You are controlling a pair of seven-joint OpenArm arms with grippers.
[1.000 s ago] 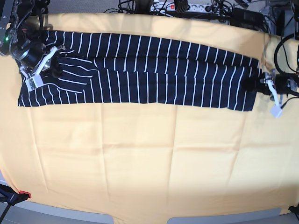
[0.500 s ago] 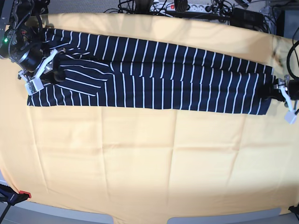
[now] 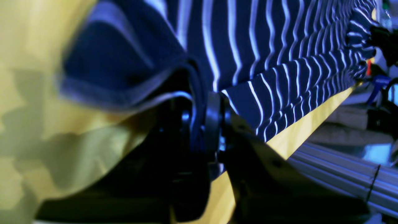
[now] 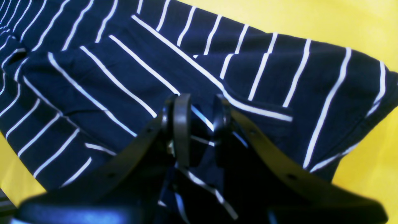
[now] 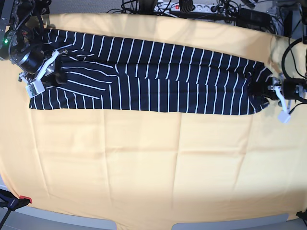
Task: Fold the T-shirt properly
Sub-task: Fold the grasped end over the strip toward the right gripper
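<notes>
The dark navy T-shirt (image 5: 158, 76) with thin white stripes lies as a long band across the far half of the table. My right gripper (image 5: 54, 76) is at its left end in the base view. In the right wrist view this gripper (image 4: 200, 124) is part open over a fold of striped cloth (image 4: 124, 77). My left gripper (image 5: 263, 91) is at the band's right end. In the left wrist view it (image 3: 210, 105) is shut on the shirt's edge (image 3: 264, 62), which lifts slightly off the table.
A plain yellow-orange cloth (image 5: 153, 163) covers the table. Cables and a power strip (image 5: 182, 7) lie along the far edge. The table's near edge (image 5: 144, 225) is at the bottom. A grooved metal rail (image 3: 342, 168) runs beside the table's edge in the left wrist view.
The shirt's right end and my left gripper have moved back inward, to the left in the base view, after stretching outward. The left end and my right gripper have barely moved.
</notes>
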